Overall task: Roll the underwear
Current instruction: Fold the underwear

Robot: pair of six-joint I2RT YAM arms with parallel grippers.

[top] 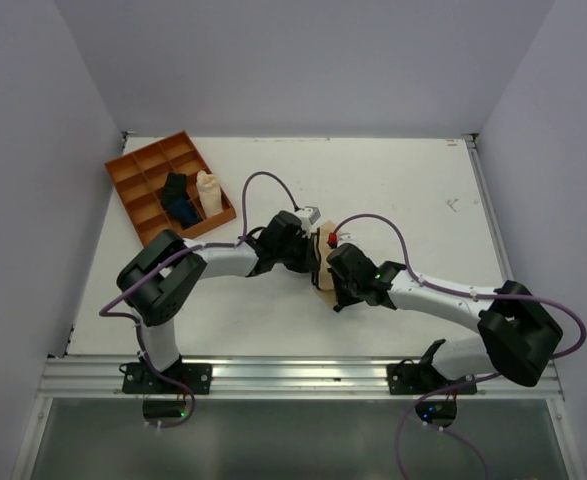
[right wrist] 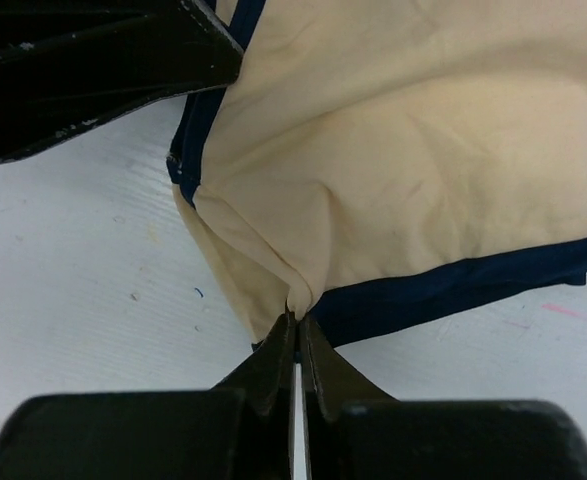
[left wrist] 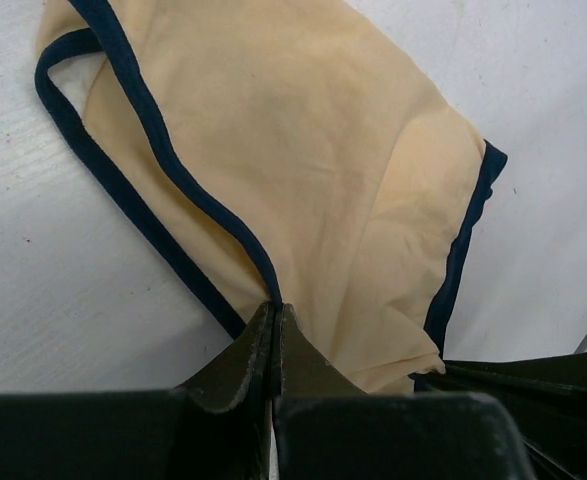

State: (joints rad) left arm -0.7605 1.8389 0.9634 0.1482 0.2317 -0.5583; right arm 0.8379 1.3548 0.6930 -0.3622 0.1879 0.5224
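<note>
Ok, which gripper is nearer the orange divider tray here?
Left, narrowly. The left gripper pinches the underwear mid-table, on the side facing the tray at the far-left corner; the right gripper pinches the same garment just beyond, farther from the tray.

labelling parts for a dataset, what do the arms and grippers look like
The left arm and right arm have white links and bulky black joints, with a purple cable along each. The left gripper and right gripper have dark tapered fingers.

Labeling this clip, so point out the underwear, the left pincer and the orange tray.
underwear (left wrist: 313,180), left wrist view, middle of tan cloth.
left pincer (left wrist: 276,312), left wrist view, between its fingertips.
orange tray (top: 158,160), top view, bare compartment.
</note>
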